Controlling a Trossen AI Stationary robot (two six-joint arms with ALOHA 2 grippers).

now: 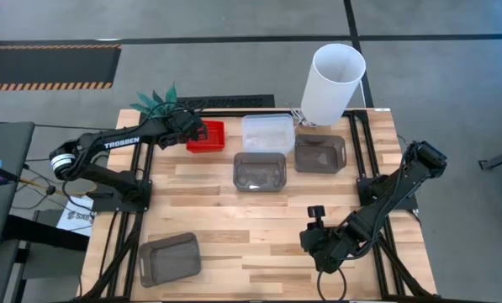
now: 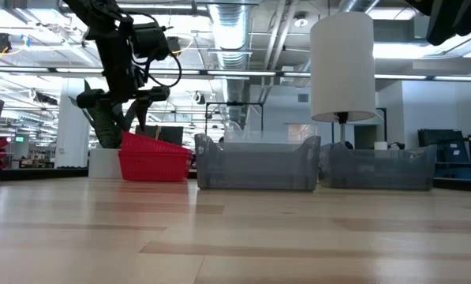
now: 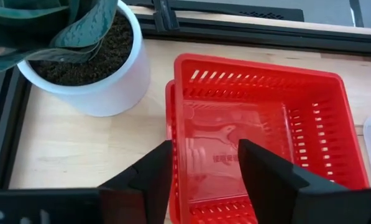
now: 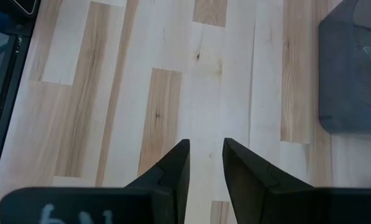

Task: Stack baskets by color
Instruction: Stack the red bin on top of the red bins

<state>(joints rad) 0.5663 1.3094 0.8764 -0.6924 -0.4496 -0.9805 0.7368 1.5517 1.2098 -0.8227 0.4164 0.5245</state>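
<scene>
Red mesh baskets [image 3: 260,124] stand nested at the far left of the table, next to the potted plant. The top one [image 2: 155,144] sits askew and tilted in the one below. My left gripper [image 3: 205,144] hangs open just above them, one finger over the top basket's inside and one over its outer edge; the low view shows it clear of the rim. Clear baskets [image 1: 267,132] stand beside the red ones. Grey baskets rest at mid-table [image 1: 259,171], far right [image 1: 320,153] and near left [image 1: 168,258]. My right gripper [image 4: 206,149] hovers open over bare wood near the front right.
A tall white cylinder [image 1: 333,82] stands at the far edge behind the grey basket on the right. The potted plant [image 3: 89,59] sits close to the red baskets at the far left corner. Bare wood lies between the near grey basket and my right arm.
</scene>
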